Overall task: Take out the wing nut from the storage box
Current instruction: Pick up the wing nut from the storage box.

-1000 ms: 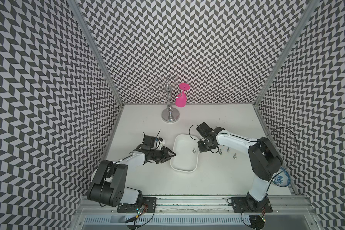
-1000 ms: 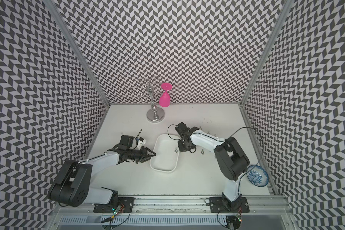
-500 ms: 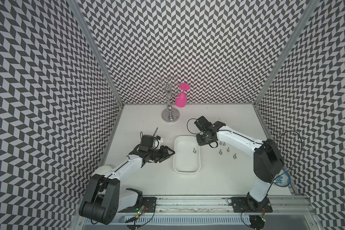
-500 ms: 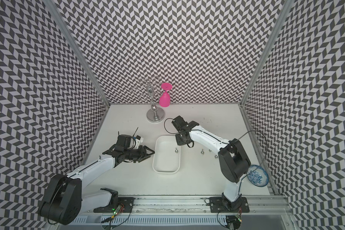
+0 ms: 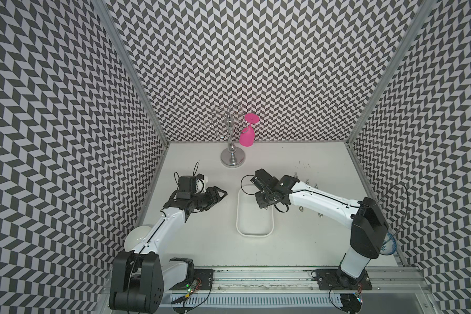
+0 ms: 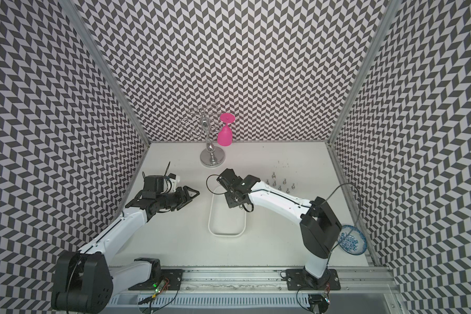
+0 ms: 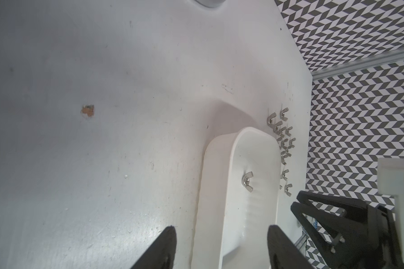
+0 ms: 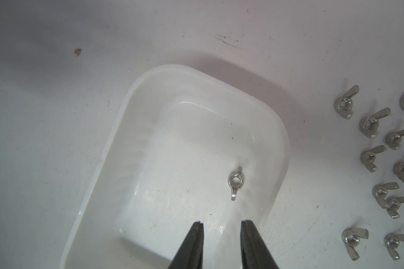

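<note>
The storage box (image 5: 253,234) is a shallow white tray in the middle of the table, seen in both top views (image 6: 225,234). A single silver wing nut (image 8: 235,182) lies flat on its floor, also visible in the left wrist view (image 7: 247,182). In both top views my right arm hides it. My right gripper (image 8: 222,224) hovers over the box's far end (image 5: 264,203), open by a narrow gap and holding nothing. My left gripper (image 5: 221,194) is open and empty, left of the box and apart from its rim (image 7: 217,163).
Several loose wing nuts (image 6: 279,185) lie on the table just right of the box (image 8: 383,163). A chrome glass rack (image 5: 232,159) with a pink glass (image 5: 247,136) stands at the back. A blue-patterned bowl (image 6: 351,240) sits front right, and a round white bowl (image 5: 136,239) lies under my left arm.
The right gripper has gone from shut to open, and the left has opened wider. The left gripper has drawn back from the box's left rim. The box, tilted before, now lies straight. The right gripper has shifted towards its far end.
</note>
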You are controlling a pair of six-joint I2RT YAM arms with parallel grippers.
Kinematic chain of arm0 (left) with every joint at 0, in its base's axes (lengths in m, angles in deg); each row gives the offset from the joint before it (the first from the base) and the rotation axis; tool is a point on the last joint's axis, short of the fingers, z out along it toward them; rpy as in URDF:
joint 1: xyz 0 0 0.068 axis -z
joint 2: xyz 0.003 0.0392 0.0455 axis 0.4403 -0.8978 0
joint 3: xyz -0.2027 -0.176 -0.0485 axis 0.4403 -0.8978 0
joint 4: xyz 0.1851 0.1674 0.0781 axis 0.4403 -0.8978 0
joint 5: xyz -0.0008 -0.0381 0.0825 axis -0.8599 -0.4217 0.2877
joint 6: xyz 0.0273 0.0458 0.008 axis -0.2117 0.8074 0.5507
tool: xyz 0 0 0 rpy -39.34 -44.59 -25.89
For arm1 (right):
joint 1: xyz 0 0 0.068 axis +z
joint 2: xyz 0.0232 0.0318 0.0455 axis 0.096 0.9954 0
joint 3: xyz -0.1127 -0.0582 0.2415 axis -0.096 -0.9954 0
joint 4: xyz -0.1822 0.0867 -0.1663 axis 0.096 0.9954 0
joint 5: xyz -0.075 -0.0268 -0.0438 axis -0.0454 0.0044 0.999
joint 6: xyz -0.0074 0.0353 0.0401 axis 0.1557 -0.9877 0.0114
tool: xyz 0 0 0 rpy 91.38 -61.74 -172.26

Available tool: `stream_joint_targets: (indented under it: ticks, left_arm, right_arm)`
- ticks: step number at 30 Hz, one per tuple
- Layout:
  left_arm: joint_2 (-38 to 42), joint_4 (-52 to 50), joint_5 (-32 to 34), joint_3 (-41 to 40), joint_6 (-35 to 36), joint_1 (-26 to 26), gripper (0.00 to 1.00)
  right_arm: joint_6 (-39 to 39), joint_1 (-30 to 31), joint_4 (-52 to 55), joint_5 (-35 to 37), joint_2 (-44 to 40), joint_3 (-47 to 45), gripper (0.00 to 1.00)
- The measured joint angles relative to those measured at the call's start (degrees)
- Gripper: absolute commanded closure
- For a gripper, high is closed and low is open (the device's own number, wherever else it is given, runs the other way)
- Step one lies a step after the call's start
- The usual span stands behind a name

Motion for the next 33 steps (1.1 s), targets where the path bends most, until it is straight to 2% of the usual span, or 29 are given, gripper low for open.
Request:
stream_joint_targets:
  ticks: [14,33]
  left_arm:
    - [4.44,0.68,-4.90,-0.48,-1.20,0.00,0.33]
    - [3.72,1.95,-8.35,-1.27,-1.20,0.00,0.33]
  right_arm:
    - [-5.38,0.07,0.39,6.32,12.28,4.20,0.66]
    - [-8.24,-3.45,-3.52,5.55,16.96,2.67,0.67]
